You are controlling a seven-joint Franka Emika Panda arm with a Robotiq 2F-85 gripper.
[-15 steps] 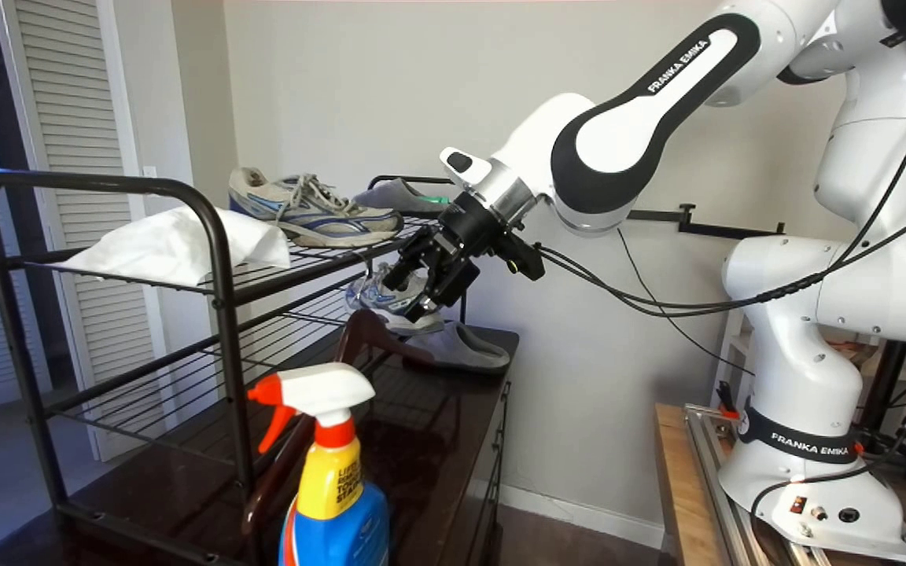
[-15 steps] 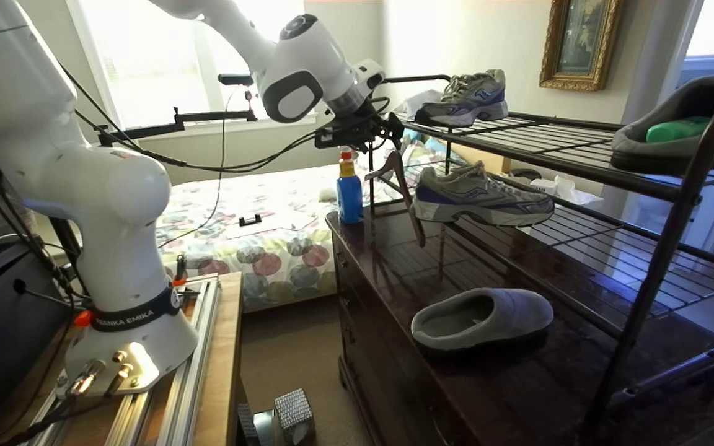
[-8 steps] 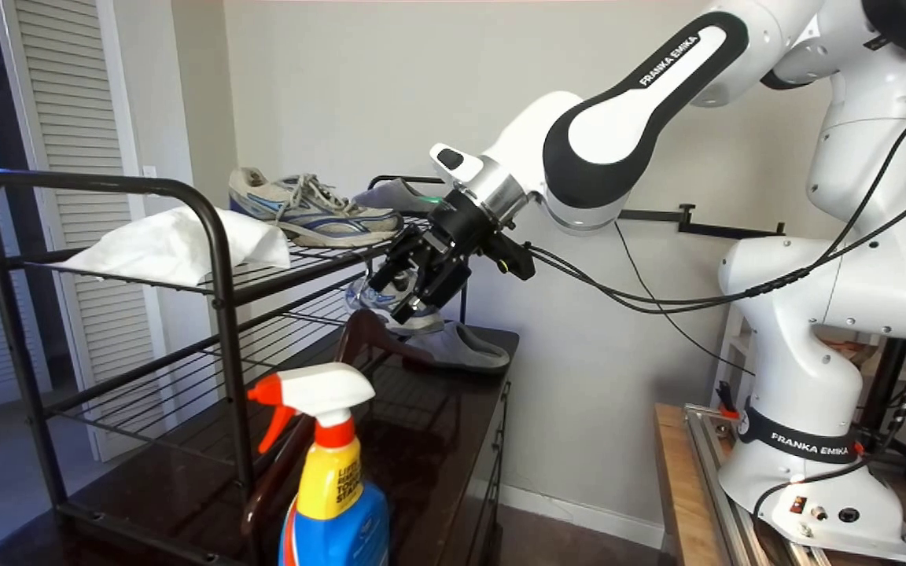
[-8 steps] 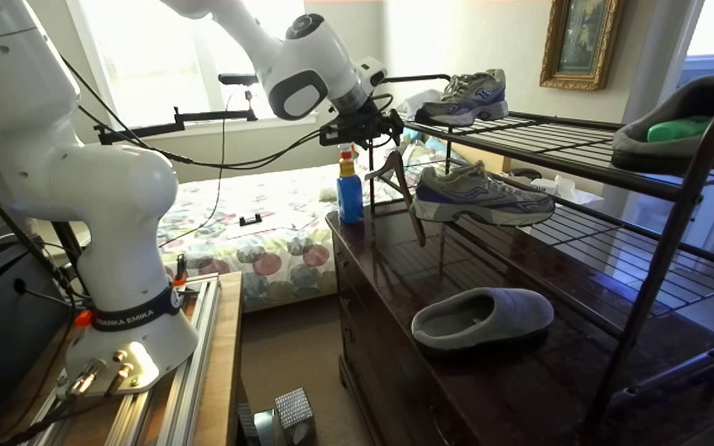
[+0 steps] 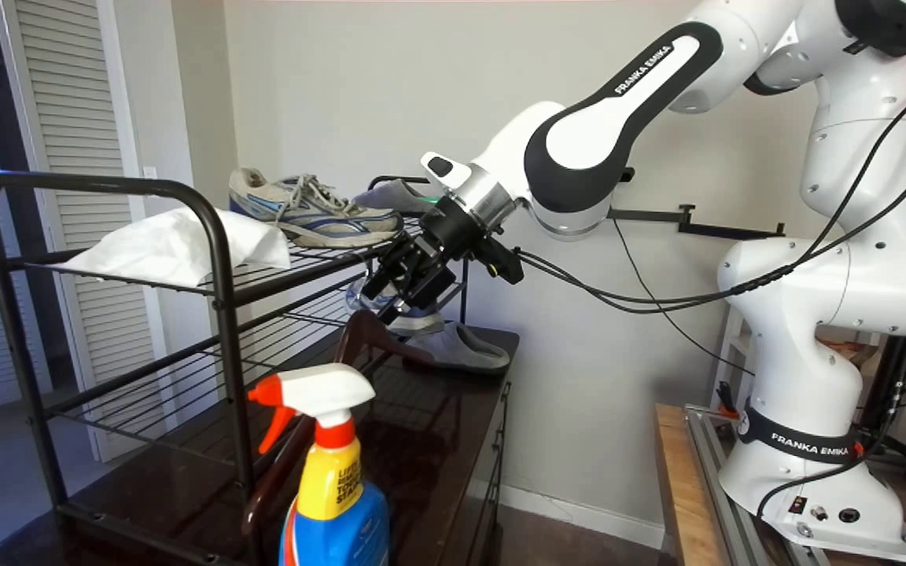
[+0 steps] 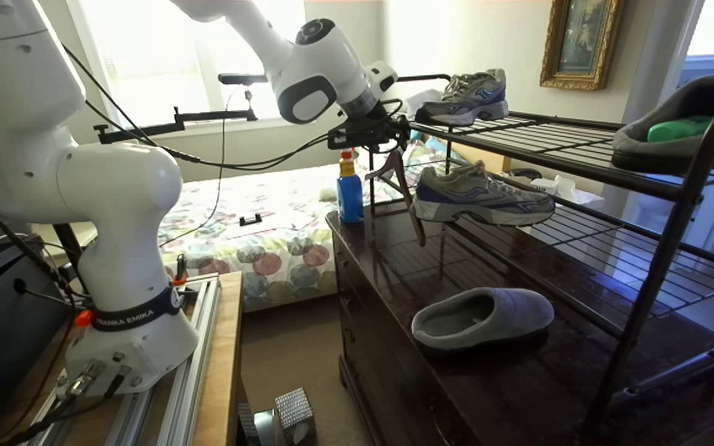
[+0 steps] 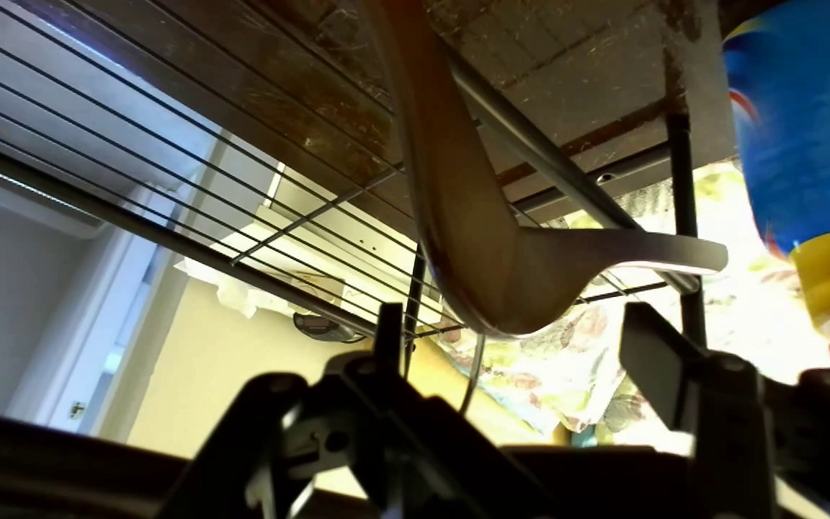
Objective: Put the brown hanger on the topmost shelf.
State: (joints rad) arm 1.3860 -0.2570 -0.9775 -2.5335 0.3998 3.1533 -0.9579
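Observation:
The brown hanger hangs upright along the front of the black wire rack; it also shows in an exterior view. Its hook appears to rest over the front rail of the topmost shelf, which also shows in an exterior view. My gripper is open just above the hanger's shoulder, below the shelf's front rail. In the wrist view the open fingers stand either side of the thin metal hook, and the hanger's neck lies just beyond the tips. Nothing is held. The hook's upper end is hidden there.
A blue spray bottle stands on the dark dresser beside the hanger. The topmost shelf bears a white bag, a sneaker and a grey slipper. Another sneaker is on the lower tier; a slipper is on the dresser.
My gripper has moved toward the rack and slightly down, closer to the hanger's top. The fingers have begun to close. The hanger has not visibly moved.

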